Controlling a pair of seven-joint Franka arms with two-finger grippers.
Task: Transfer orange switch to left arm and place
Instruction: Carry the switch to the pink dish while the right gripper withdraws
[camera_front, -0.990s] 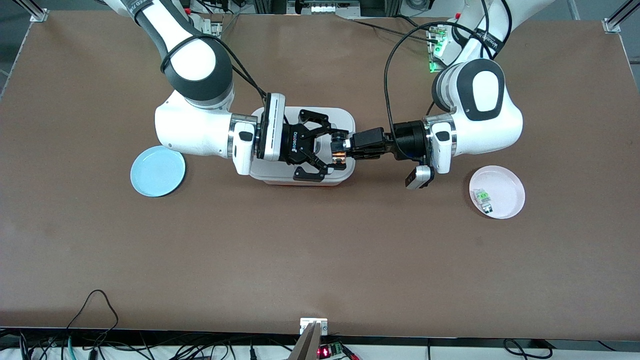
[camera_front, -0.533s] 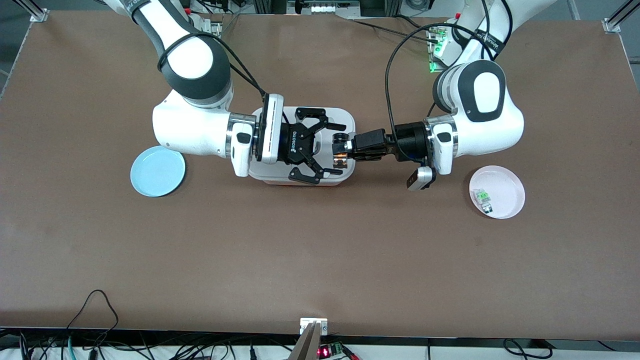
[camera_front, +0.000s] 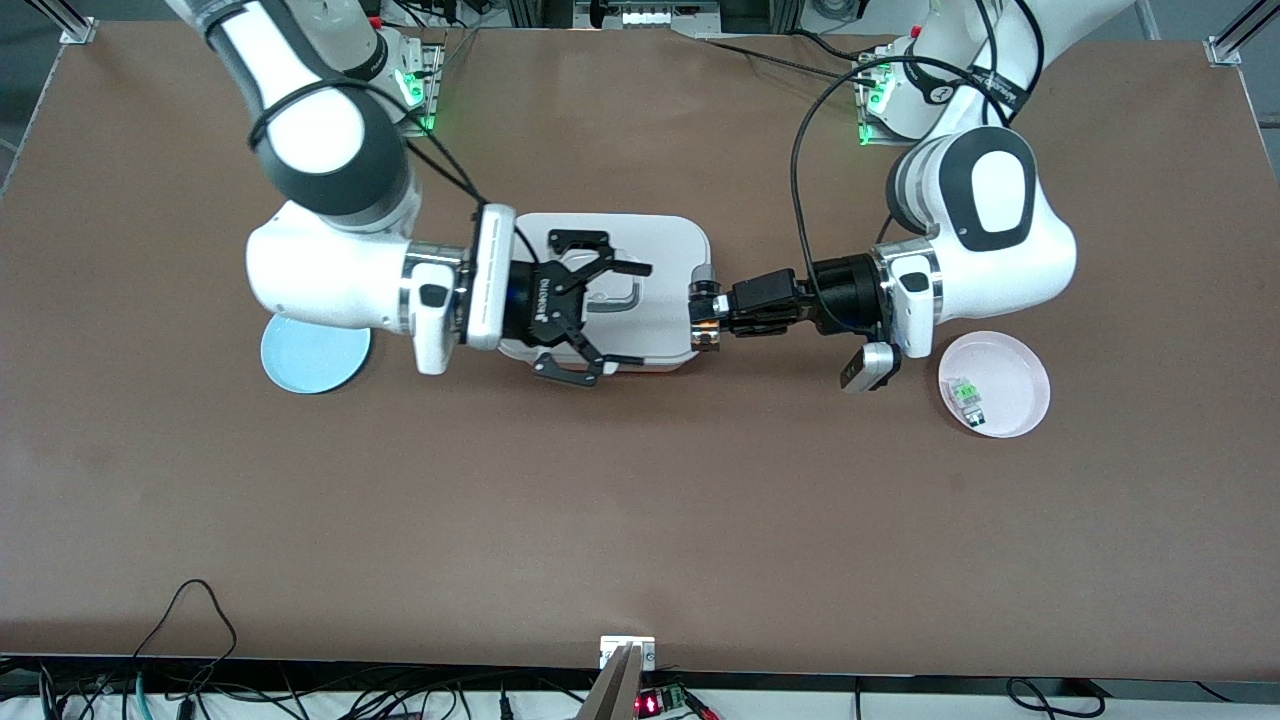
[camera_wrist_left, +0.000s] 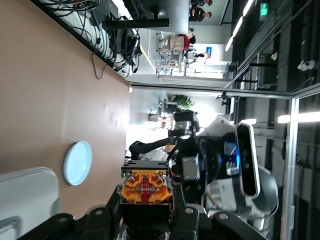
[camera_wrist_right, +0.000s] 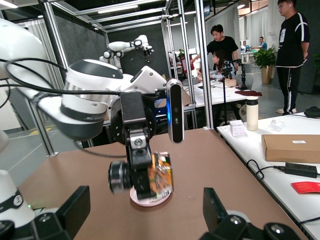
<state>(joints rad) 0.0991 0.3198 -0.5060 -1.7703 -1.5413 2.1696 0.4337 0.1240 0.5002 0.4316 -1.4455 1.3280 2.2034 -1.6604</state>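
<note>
The orange switch (camera_front: 706, 324) is held in the air by my left gripper (camera_front: 704, 311), which is shut on it over the box's edge at the left arm's end. In the left wrist view the switch (camera_wrist_left: 146, 186) shows its orange face between the left gripper's (camera_wrist_left: 145, 212) jaws. My right gripper (camera_front: 640, 314) is open and empty over the white box (camera_front: 664, 241), apart from the switch. In the right wrist view the switch (camera_wrist_right: 161, 179) hangs ahead of the open right gripper (camera_wrist_right: 145, 216).
A blue plate (camera_front: 318, 364) lies partly under the right arm, and also shows in the left wrist view (camera_wrist_left: 77, 162). A pink plate (camera_front: 1012, 368) at the left arm's end holds a small clear-white part with a green top (camera_front: 967, 394).
My right gripper has opened, let go of the switch and drawn back over the box toward its own end. My left gripper keeps the switch and has shifted slightly toward the left arm's end.
</note>
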